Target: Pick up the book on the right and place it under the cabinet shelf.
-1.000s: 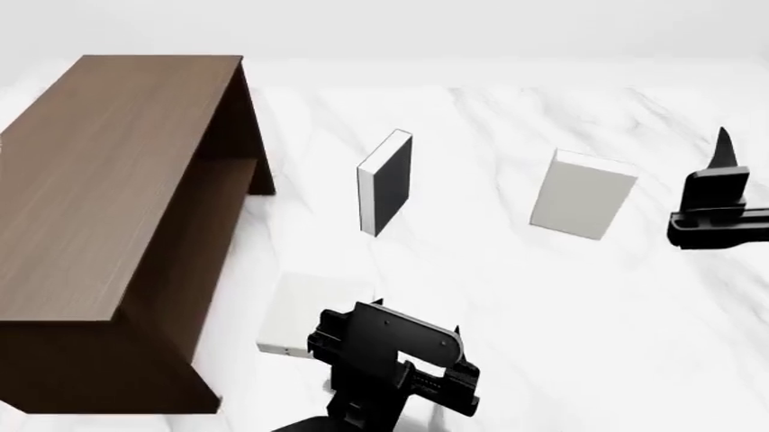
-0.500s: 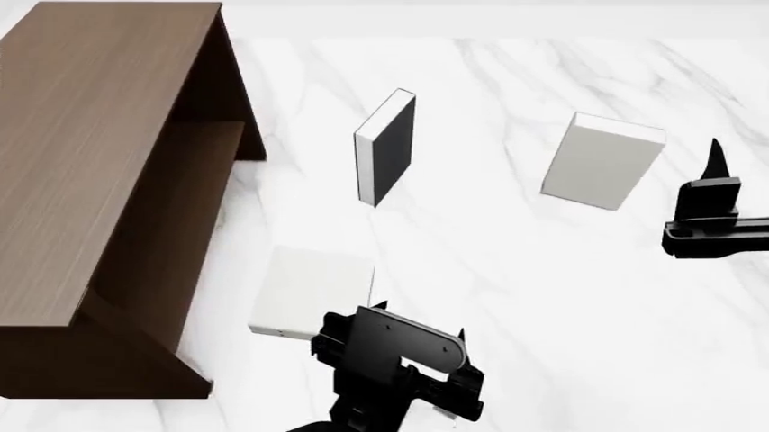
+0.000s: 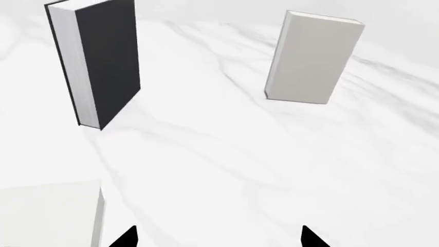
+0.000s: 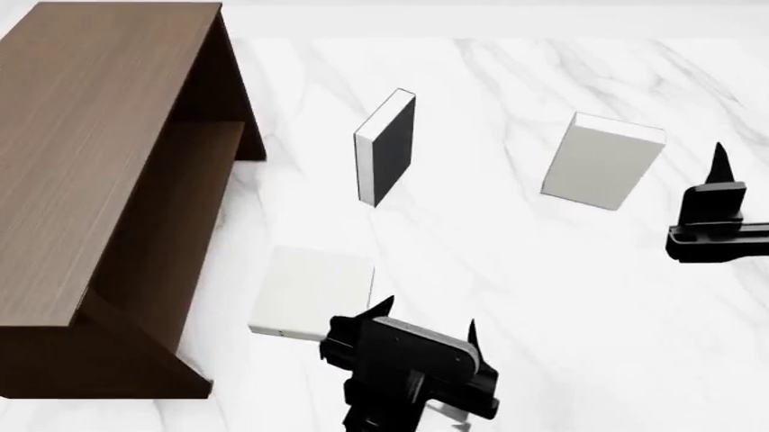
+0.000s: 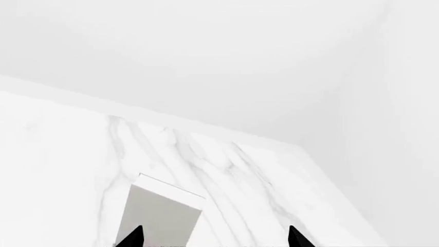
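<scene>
Since half a second my black left gripper (image 4: 423,326) rose slightly; my black right gripper (image 4: 719,157) stands released beside the plain pale grey-white hardback book (image 4: 601,162); approach step, next I must close in around it.

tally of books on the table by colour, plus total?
Pale grey-white books: 2, one standing at the right, one lying flat near the left gripper
Black-covered books: 1, standing in the middle
Total: 3
</scene>
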Available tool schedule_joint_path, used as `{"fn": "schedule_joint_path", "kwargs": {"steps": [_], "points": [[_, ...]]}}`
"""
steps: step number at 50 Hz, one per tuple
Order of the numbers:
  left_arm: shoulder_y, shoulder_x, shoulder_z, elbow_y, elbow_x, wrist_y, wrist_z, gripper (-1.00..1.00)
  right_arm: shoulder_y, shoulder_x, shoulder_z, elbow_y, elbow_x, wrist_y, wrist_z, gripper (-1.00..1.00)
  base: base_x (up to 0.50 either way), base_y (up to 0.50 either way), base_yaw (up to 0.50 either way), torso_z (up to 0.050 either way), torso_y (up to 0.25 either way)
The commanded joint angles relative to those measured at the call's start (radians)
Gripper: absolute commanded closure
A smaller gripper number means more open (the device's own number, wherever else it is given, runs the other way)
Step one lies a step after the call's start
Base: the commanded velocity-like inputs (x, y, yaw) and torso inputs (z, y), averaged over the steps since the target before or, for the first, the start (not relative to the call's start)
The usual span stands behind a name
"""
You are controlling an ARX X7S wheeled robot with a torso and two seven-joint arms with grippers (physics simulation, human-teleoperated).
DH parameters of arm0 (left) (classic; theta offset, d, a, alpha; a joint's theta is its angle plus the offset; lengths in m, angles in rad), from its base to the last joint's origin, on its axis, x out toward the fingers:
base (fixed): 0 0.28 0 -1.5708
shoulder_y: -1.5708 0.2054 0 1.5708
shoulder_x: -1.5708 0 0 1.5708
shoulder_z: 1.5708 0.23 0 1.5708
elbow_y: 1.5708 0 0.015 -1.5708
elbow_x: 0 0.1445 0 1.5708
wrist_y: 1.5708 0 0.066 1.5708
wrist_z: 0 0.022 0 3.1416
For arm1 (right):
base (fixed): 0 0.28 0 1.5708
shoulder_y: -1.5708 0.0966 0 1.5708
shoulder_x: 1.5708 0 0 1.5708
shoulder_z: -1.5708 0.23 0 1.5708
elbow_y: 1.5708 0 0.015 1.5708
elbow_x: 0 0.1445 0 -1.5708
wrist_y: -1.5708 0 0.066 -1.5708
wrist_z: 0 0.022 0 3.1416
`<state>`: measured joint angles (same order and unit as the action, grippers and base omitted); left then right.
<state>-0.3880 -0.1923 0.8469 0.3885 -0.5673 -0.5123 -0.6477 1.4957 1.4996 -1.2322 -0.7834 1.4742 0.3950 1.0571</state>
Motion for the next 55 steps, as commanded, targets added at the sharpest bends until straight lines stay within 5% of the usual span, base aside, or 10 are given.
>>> {"fn": "schedule_joint_path", "kwargs": {"steps": [1,31,55], "points": [[0.028,0.037,0.02,-0.056,0.058,0.087,-0.013,-1.0,-0.003,0.009,0.003,-0.005,0.003,-0.001,-0.002,-1.0,0.0,0.0,0.0,0.0,0.0],[0.027,0.18,0.016,-0.371,0.024,0.268,-0.048,-1.0,-0.028,0.052,-0.001,-0.032,-0.005,-0.021,-0.007,-1.0,0.0,0.0,0.0,0.0,0.0],[-0.114,0.188,0.175,-0.724,0.023,0.513,-0.13,-1.0,-0.05,0.069,-0.007,-0.046,-0.007,-0.038,-0.008,-1.0,0.0,0.0,0.0,0.0,0.0]]}}
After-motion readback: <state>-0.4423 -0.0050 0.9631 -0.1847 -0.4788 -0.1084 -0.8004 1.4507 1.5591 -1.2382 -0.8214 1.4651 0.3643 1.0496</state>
